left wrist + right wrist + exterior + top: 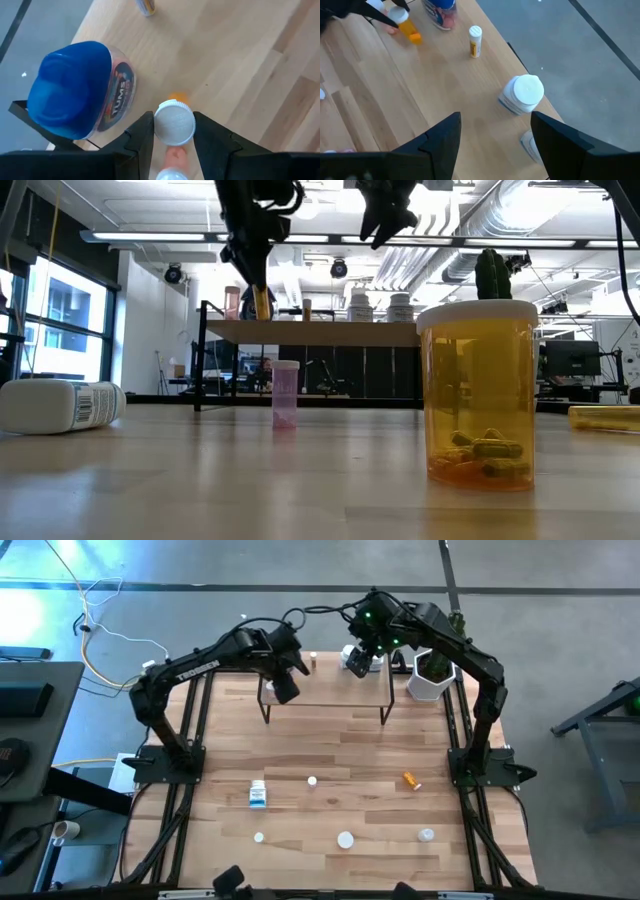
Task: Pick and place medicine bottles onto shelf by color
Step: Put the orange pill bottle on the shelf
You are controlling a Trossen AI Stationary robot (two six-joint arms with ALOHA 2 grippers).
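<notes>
light wood planks make up the tabletop, and at its far edge stands the low wooden shelf on thin black legs, the landmark here. above the shelf's left end the left gripper pinches a small orange bottle with a white cap, fingers narrow around it, just beside a blue-lidded round jar standing on the shelf. above the shelf's right end the right gripper hovers wide apart, holding nothing, over a white bottle. a thin yellow vial with a white cap stands mid-shelf. in front of the shelf, an orange pill bottle and a white blue-labelled bottle lie on the tabletop.
</notes>
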